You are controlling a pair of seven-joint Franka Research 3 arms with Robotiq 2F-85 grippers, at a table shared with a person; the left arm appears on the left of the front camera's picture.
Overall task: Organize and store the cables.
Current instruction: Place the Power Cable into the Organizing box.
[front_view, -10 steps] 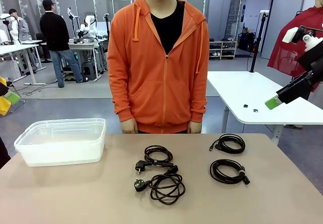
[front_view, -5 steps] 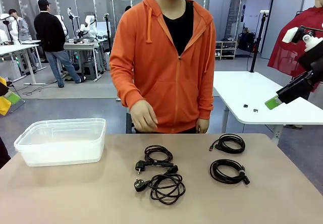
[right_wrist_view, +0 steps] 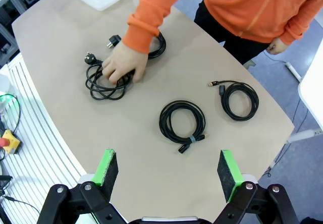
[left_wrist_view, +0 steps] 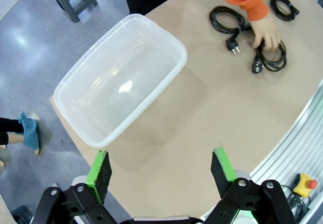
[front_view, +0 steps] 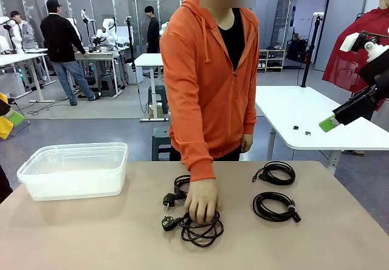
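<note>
Hand (front_view: 202, 201) on coiled black cables (front_view: 216, 227); translucent rectangular plastic tub (front_view: 73, 185); left gripper (left_wrist_view: 160, 156), right gripper (right_wrist_view: 167, 156) wide, empty.

The person's arm (front_view: 191, 139) reaches down over the middle cables (front_view: 203, 230), right of the tub (front_view: 73, 188), blocking them. The counter (front_view: 91, 233) before the tub lies bare.

Open lab hall.
Rows of white tables (front_view: 298, 109) on a grey floor (front_view: 91, 112); people (front_view: 64, 39) stand far off; a red stop button (left_wrist_view: 308, 183) sits near the table's edge.
</note>
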